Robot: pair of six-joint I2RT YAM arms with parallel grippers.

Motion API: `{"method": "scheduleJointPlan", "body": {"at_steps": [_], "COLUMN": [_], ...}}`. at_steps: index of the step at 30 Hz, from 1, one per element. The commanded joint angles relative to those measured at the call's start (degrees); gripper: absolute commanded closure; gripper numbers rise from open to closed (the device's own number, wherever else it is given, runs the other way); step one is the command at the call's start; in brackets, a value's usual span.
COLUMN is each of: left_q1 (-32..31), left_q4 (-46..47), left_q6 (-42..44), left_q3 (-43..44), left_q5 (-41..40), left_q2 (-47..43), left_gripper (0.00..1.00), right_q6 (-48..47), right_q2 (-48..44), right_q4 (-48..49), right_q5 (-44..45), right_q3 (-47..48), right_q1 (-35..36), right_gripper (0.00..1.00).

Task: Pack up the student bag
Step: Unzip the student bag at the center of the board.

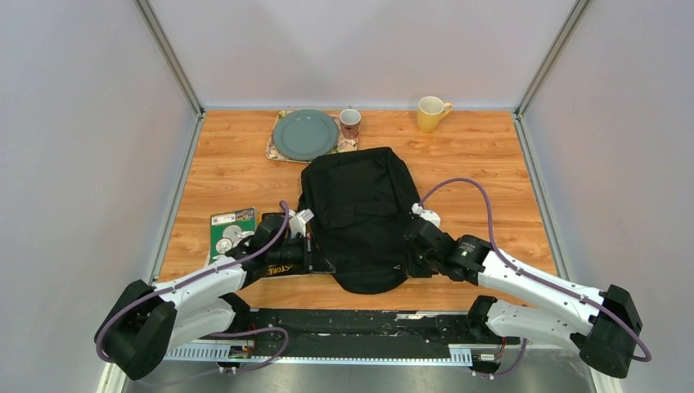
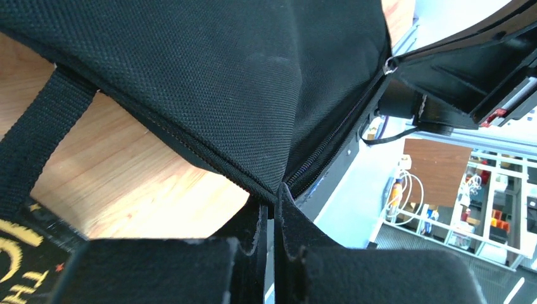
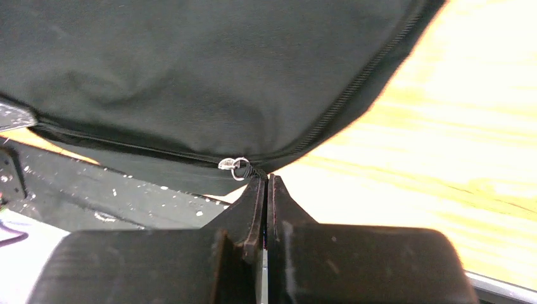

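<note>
Student bag [image 1: 360, 217]: flat, mid-worktop [image 1: 491, 164], between both arms.
Left gripper [image 2: 269, 209]: jaws pressed together, pinching student bag's zipper seam, left side.
Right gripper [image 3: 266, 185]: jaws pressed together, pinching zipper pull [image 3: 234, 165], right near edge.

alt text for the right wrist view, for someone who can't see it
The right gripper, jaws closed, pinches the zipper pull at the edge of the black student bag, which fills the upper frame. The wooden table shows at right.
</note>
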Motion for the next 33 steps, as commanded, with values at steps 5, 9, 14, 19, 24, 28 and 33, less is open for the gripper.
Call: {"method": "scheduleJointPlan", "body": {"at_steps": [5,9,14,19,24,28,33], "left_q1": [3.12,3.03,2.95,-1.34,-17.58,-21.05,-21.31], "left_q4": [-11.12,-11.28,-17.96,-18.68,-26.31,-25.19,-21.32], "left_q6": [7.34,7.16,10.32,15.59,28.93,30.55,26.42], "left_q3": [2.88,5.08,13.95,20.72,34.22,37.52,38.39], "left_q5": [0.49,4.01,-0.98,-5.46,-16.97,-19.37,-16.12], "left_q2": [-1.96,-2.22,-7.58,-4.26,9.08,15.43,20.71], "left_gripper": [0.88,0.55,0.27,0.25,0.24,0.23,0.22], "right_q6": [1.12,-2.39,-4.06,-4.16,-3.02,-1.61,0.85], "right_q2": [-3.58,-4.72,-5.77,-6.83,-6.92,-8.14,-11.39], "right_q4": [-6.35,-1.70,0.94,4.10,2.88,2.44,0.77], "right_q5": [10.91,5.37,2.38,-0.09,2.02,2.81,5.71], "right_q3": [-2.66,-3.71,-3.80,-4.24,-3.45,-3.72,-4.15], "right_q1": [-1.53,-1.44,-1.44,-1.26,-1.35,-1.44,-1.35], "right_gripper": [1.00,1.00,1.00,1.00,1.00,1.00,1.00]}}
